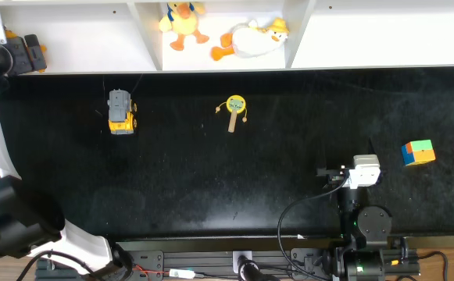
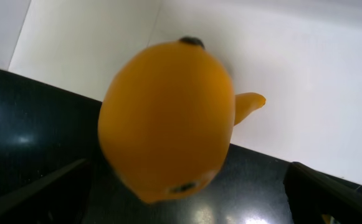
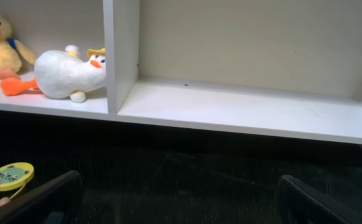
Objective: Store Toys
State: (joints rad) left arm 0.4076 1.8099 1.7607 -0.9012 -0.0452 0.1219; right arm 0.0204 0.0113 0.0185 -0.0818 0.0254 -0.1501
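Smooth, rounded and probably light but slippery, the orange toy is at the mouth of the shelf's left compartment between the left pincer's spread fingers, best pinched across its middle.

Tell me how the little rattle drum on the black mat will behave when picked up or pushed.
The rattle drum looks small and thin, so it is probably light. Its flat round head lies on the mat, so a push would likely slide or pivot it, not roll it. The wooden handle seems stiff and narrow, so it may twist in a loose grip.
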